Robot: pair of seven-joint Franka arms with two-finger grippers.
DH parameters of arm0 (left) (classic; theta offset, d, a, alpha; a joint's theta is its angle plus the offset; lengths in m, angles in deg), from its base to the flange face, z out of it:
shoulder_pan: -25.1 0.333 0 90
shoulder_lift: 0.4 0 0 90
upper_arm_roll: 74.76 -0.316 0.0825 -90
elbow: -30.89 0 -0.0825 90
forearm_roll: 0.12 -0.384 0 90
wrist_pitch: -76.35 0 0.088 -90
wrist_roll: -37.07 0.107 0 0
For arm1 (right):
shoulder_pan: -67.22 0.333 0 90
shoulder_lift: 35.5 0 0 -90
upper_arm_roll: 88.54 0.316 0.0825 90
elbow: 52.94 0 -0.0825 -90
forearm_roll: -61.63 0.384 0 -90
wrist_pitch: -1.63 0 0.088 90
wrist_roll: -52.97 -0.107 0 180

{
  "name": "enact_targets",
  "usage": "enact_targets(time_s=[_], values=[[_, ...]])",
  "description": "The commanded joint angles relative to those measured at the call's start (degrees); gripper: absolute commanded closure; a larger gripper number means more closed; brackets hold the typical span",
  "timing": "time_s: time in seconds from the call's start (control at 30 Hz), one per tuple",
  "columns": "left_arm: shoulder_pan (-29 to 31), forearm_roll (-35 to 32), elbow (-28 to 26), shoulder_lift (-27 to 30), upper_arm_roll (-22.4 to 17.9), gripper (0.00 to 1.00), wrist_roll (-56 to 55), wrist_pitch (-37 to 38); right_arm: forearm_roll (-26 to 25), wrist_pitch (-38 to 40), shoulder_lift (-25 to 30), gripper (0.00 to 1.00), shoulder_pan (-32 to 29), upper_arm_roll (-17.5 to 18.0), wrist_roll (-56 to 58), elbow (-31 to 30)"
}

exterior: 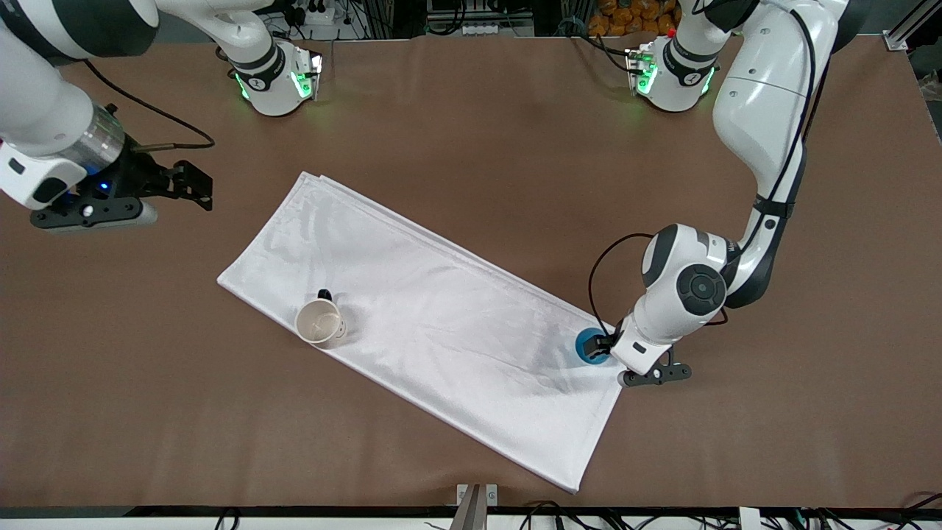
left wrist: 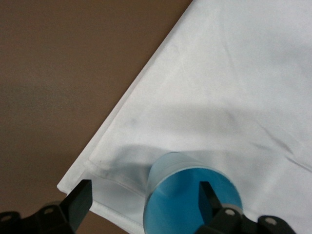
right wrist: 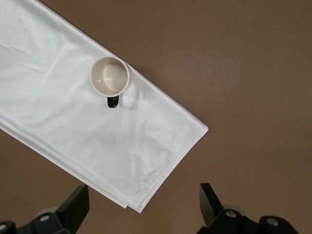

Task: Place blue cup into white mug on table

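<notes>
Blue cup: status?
Left hand open, one finger inside blue cup, not gripped. Right hand open, waiting over the table. White mug upright on cloth, unobstructed.

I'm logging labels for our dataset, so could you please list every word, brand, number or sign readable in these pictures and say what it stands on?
None can be read.
Left arm: a small dark mark by its elbow joint, too small to read.
Blue cup, white mug, cloth and table: no print shows.
Left gripper, open around the cup's rim, and right gripper, open over bare table: no legible marking.
</notes>
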Motion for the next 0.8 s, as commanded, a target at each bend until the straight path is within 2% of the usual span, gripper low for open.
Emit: enact_targets(time_s=[0.0, 0.03, 0.1, 0.23, 0.53, 0.77], values=[[-0.5, 1.1, 0.9, -0.3, -0.2, 0.56, -1.9, -0.2, 0.5, -4.4, 0.5, 0.0, 0.4, 0.1, -0.9, -4.6], [-0.5, 1.2, 0.9, -0.3, -0.2, 0.68, -3.0, -0.2, 0.5, -5.4, 0.5, 0.0, 0.7, 0.4, -1.6, -5.4], [-0.7, 1.2, 0.9, -0.3, -0.2, 1.0, -7.6, -0.2, 0.3, -7.0, 0.4, 0.0, 0.7, 1.3, -3.6, -6.8], [-1.8, 0.1, 0.9, -0.3, -0.4, 1.0, -12.9, -0.2, -0.2, -9.3, -1.1, 0.0, 0.7, 1.5, -4.5, -8.1], [-1.7, 0.1, 1.2, 0.2, -0.5, 1.0, -9.5, -0.2, -0.2, -19.9, -4.8, 0.0, 1.8, 1.6, -6.4, -13.7], [-0.4, 0.1, 0.6, 2.8, -0.6, 1.0, -3.2, 0.9, -2.5, -24.9, -9.7, 0.0, 4.6, 1.7, -13.3, -13.9]])
